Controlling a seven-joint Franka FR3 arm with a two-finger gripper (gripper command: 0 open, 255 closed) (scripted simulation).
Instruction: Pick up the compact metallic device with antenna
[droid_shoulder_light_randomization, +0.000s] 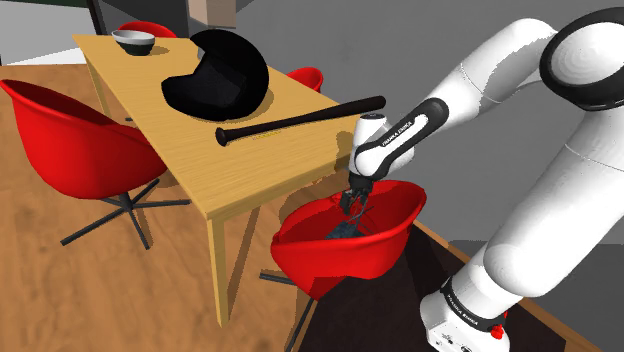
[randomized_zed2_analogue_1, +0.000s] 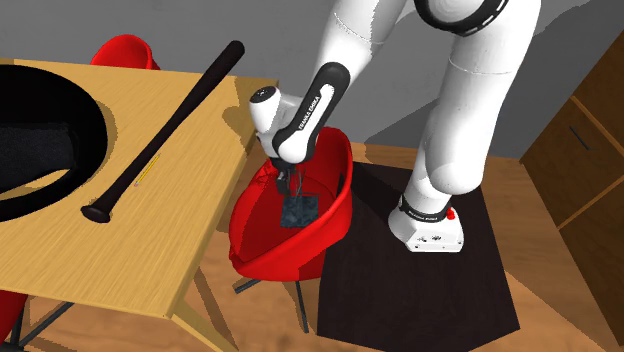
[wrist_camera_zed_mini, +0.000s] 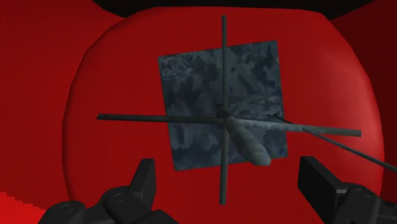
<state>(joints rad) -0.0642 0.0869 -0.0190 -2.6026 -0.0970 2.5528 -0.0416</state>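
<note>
Gaping black jaws over a flat, mottled grey device with thin crossed rods on red chair.

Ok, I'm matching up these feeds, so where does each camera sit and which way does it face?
Shoulder view: beside and behind the stand, looking down over the table and red chair; the arm shows at right.
Second exterior view: off to one side, looking down across the table's end, chair and stand; arm and hand show.
Wrist view: on the hand, looking into the chair seat at the grey device; open fingers show.
Shared: all three show chair and device.
</note>
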